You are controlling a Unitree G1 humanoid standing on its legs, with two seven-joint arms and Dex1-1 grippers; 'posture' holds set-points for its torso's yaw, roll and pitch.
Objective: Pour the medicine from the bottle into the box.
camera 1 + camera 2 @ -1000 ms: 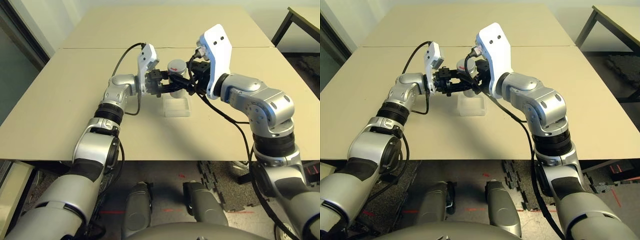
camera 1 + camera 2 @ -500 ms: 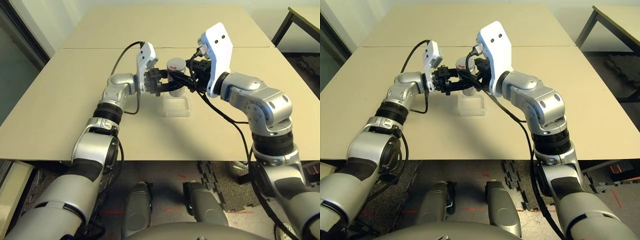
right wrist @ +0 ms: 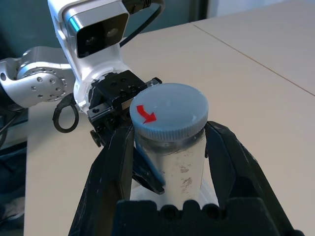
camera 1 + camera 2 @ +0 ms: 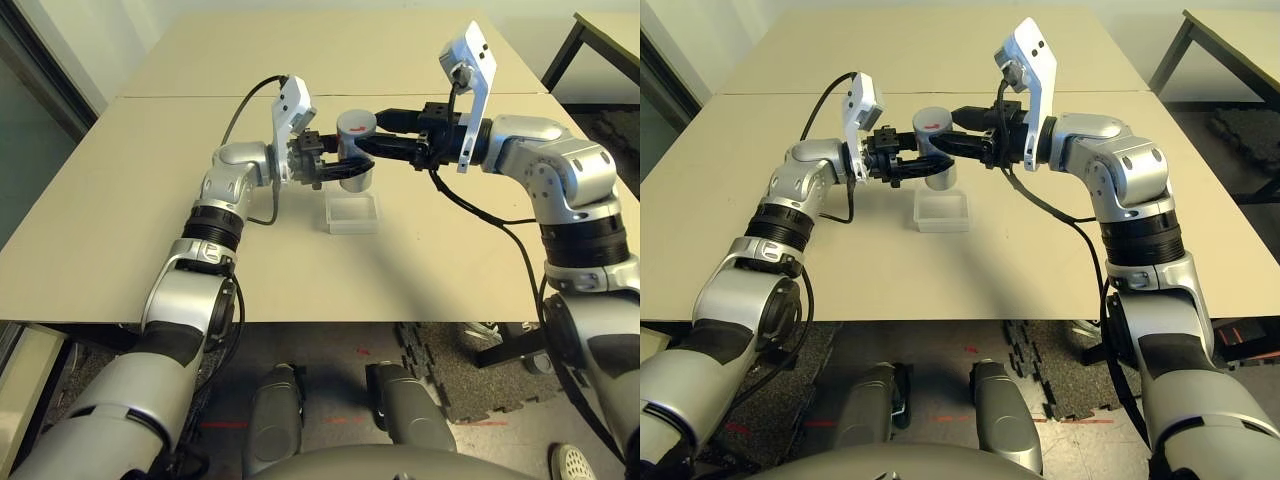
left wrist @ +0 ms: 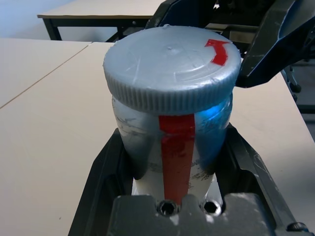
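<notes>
Beige bench (image 4: 120,200) carries the clear box (image 4: 353,213); directly above it the bottle (image 4: 352,160) stands upright, capped — left claw (image 4: 322,166) clamped on it from 9 o'clock, right claw (image 4: 362,146) from 3 o'clock, fingers flanking the body just below the cap (image 3: 170,111), not visibly gripping.

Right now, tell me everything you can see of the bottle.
The bottle is a small silvery-grey cylinder with a red vertical stripe, still topped by a ribbed grey cap bearing a red arrow. It stands upright, held off the table above the clear box. The left claw grips its body; the right claw has a finger on each side just under the cap.
</notes>
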